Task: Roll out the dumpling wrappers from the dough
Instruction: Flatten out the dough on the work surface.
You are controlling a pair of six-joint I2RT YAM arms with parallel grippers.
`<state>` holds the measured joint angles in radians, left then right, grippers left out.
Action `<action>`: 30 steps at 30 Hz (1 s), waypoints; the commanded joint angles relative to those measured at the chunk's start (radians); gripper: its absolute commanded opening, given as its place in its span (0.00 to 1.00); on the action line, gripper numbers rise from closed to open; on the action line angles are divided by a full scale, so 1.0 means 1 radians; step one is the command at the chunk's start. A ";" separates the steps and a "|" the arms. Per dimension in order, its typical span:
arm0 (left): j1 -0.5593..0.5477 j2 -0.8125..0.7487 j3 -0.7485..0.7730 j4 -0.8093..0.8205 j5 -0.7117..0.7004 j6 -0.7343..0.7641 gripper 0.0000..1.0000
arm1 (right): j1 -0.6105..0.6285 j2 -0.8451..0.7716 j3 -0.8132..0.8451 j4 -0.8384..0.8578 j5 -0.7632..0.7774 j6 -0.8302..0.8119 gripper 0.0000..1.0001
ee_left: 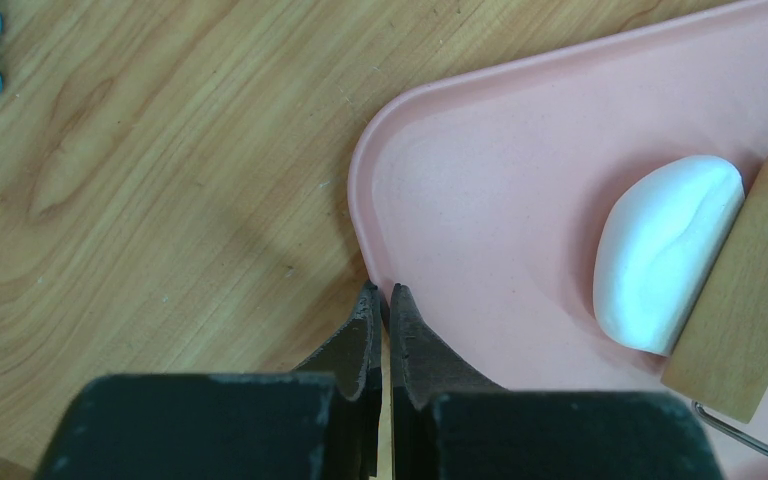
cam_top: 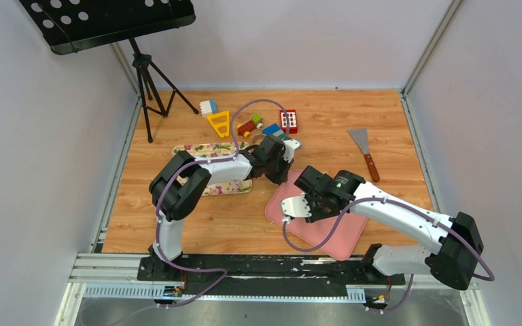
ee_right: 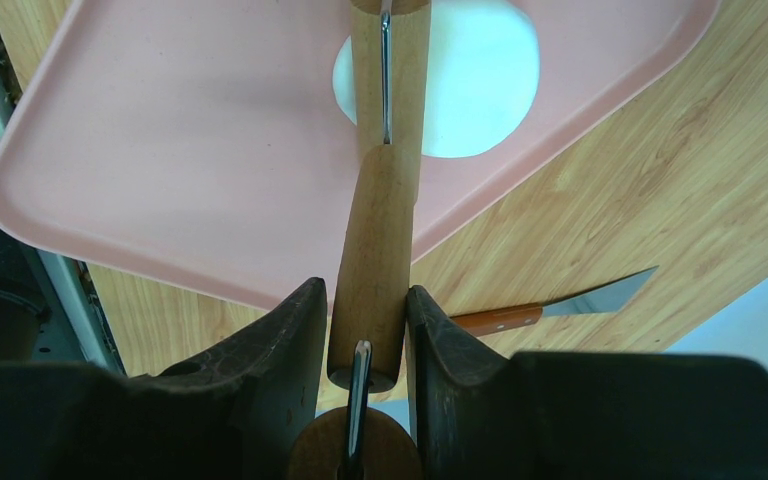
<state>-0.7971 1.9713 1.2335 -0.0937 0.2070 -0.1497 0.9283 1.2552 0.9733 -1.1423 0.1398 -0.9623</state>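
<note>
Rolling under way: right hand (ee_right: pixel 365 295) grasps wooden roller (ee_right: pixel 380 230) over soft white dough lump (ee_left: pixel 665 250), top centre, on pink plastic tray (ee_left: pixel 480 150). Left hand (ee_left: pixel 384 295) clenched on tray's rim. Next likely needs even, pressing passes.

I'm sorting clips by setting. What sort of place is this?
Probably a lab robot test cell, not a kitchen: plain white panels enclose the wooden tabletop, coloured toy blocks lie at its back, and a black perforated stand on a tripod sits in the corner.
</note>
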 commanded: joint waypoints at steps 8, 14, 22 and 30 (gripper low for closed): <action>-0.007 0.017 0.000 -0.056 -0.005 0.055 0.00 | 0.012 -0.016 -0.089 -0.246 -0.326 0.048 0.00; -0.007 0.017 0.002 -0.057 -0.011 0.056 0.00 | 0.003 -0.047 -0.116 -0.242 -0.332 0.046 0.00; -0.007 0.019 0.005 -0.060 -0.005 0.068 0.00 | -0.019 -0.104 -0.052 -0.262 -0.264 0.039 0.00; -0.007 0.012 0.022 -0.080 0.014 0.104 0.00 | -0.090 -0.109 0.247 -0.197 -0.070 -0.056 0.00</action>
<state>-0.7975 1.9713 1.2385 -0.1020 0.2081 -0.1268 0.8471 1.1389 1.0824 -1.3815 0.0010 -0.9668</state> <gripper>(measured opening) 0.018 0.331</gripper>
